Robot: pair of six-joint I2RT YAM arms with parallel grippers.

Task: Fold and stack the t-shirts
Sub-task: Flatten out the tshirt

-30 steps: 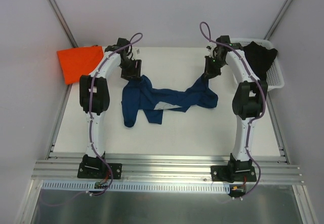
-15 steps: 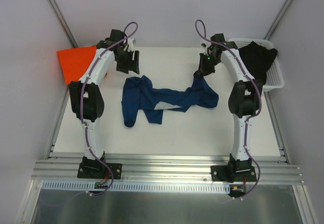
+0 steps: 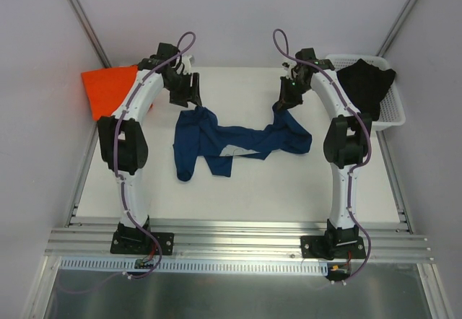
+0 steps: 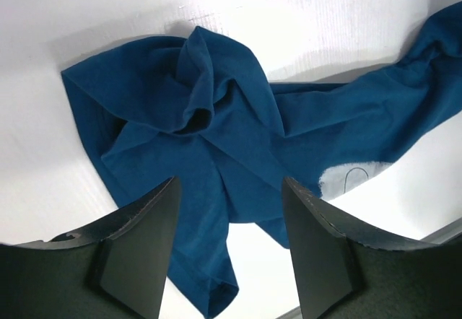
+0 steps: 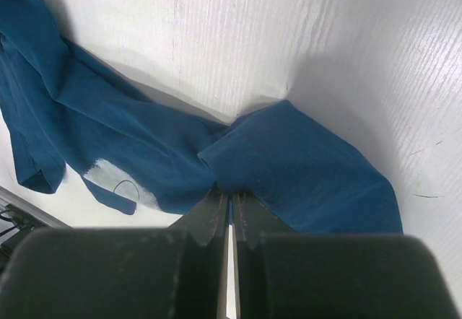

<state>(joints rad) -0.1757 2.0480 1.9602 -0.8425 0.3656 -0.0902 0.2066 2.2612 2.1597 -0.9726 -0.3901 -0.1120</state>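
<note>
Note left hand [image 3: 189,94] risen since a second ago, navy t-shirt [image 3: 238,142] limp on bench [image 3: 289,182] below it, right hand [image 3: 283,105] clenched on one fold of it; regrip this light, soft cloth at a hem edge.

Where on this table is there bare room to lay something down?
Free: the white strip between navy t-shirt and near rail, and the back edge beyond it. Crowded: orange t-shirt back left, basket of black cloth back right.

White table [image 3: 245,189], navy t-shirt [image 3: 249,137], orange t-shirt [image 3: 108,92]
</note>
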